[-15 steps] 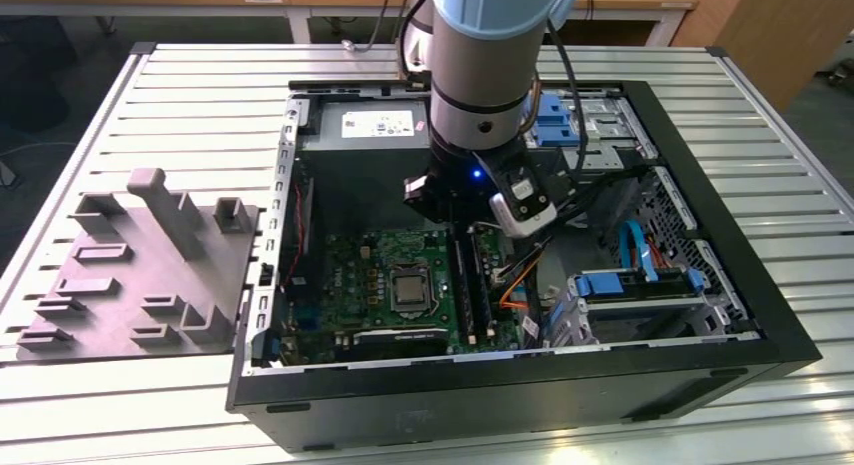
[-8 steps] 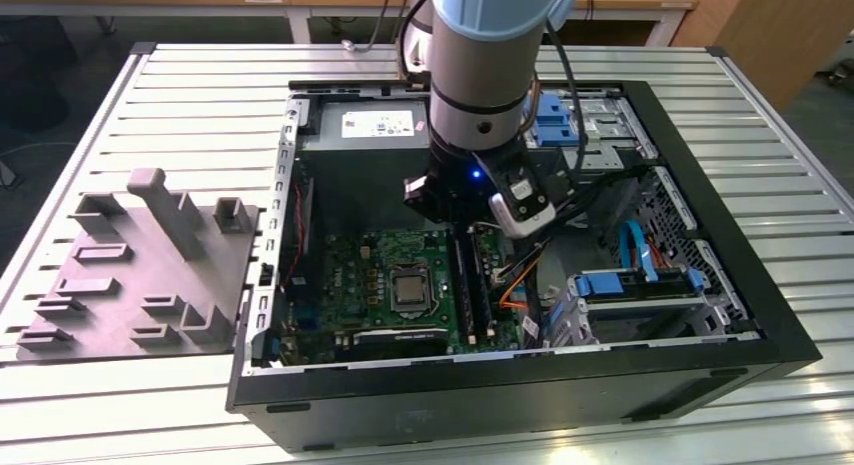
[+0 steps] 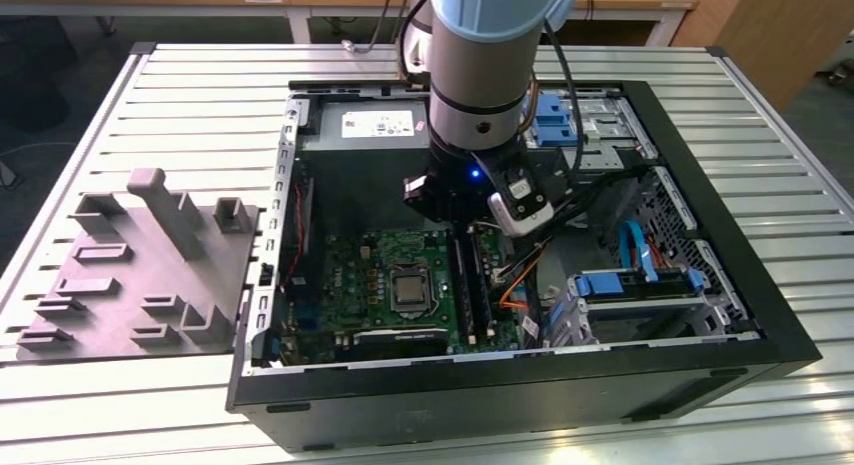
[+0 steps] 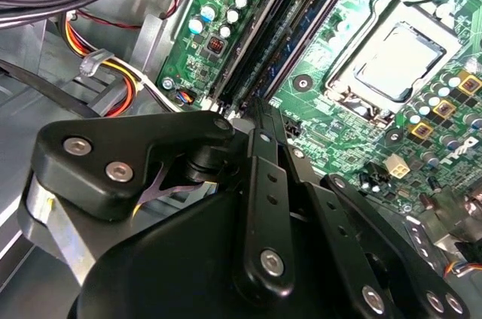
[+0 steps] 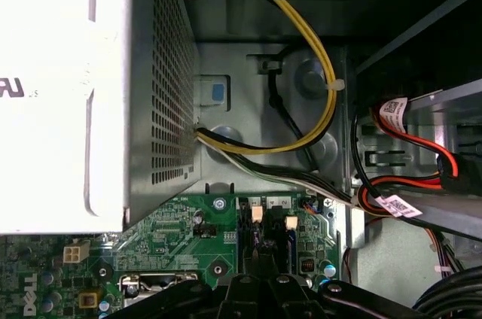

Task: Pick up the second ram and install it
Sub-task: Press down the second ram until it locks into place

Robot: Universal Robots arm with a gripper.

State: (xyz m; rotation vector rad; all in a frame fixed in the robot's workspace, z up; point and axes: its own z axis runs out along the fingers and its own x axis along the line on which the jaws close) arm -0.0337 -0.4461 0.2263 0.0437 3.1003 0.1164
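Observation:
My gripper (image 3: 465, 223) hangs inside the open computer case, low over the far end of the long black memory sockets on the green motherboard (image 3: 354, 275). In both wrist views its black fingers meet at the tips (image 4: 252, 108) (image 5: 260, 272), shut, right above the far end of those sockets. A slim dark blue-green board, the second ram (image 4: 295, 33), stands on edge in the sockets and runs away from the fingertips; it is also seen as a dark strip in the exterior view (image 3: 463, 285). Whether the tips touch it is hidden by the fingers.
The processor socket (image 4: 395, 59) lies beside the memory sockets. A perforated metal power supply (image 5: 143, 93) and yellow and red cables (image 5: 320, 101) crowd the case wall. Blue drive brackets (image 3: 641, 280) fill the exterior view's right. A grey fixture (image 3: 134, 275) sits on the slatted table.

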